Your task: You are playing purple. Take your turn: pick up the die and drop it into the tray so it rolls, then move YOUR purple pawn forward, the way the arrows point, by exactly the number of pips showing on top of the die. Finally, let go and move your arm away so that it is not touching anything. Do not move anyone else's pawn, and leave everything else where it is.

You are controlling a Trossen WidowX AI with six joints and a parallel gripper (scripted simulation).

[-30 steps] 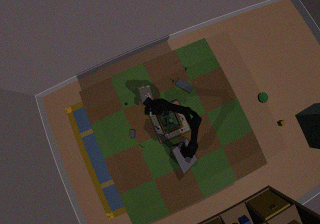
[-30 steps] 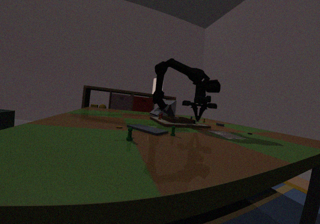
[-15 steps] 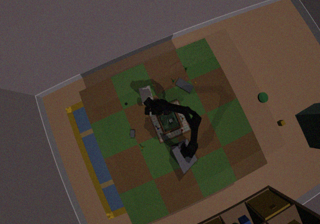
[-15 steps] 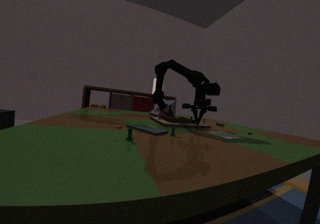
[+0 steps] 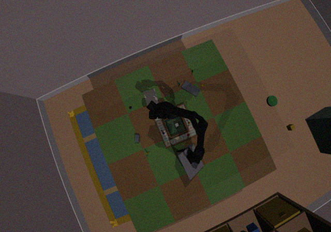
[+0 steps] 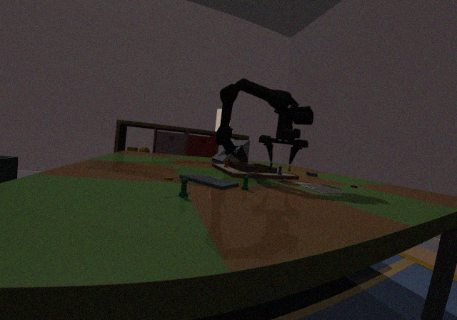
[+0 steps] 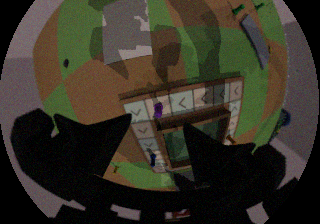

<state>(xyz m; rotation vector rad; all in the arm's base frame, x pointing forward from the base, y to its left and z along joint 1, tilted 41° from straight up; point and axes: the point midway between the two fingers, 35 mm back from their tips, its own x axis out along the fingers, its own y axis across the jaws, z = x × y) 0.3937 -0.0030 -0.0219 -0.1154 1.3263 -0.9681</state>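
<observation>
The purple pawn (image 6: 280, 170) (image 7: 158, 109) stands on a board square one along from the corner. My gripper (image 6: 280, 166) (image 7: 158, 121) is open and empty, fingers pointing down, with the pawn between the tips in the exterior view and just beyond the gap in the wrist view. I cannot tell any contact. The white die (image 5: 176, 124) lies in the green-floored tray (image 5: 170, 130) (image 7: 172, 163); its pips are too small to read. The arrowed board (image 5: 176, 141) (image 7: 182, 103) surrounds the tray. The arm hides the purple pawn in the top view.
A blue pawn and an orange pawn (image 5: 189, 122) (image 6: 226, 163) stand on the board. A grey sheet (image 5: 150, 96) (image 7: 126, 31), a slate-coloured slab (image 5: 190, 88) (image 6: 209, 181) and two green pawns (image 6: 183, 187) (image 6: 245, 183) are outside it.
</observation>
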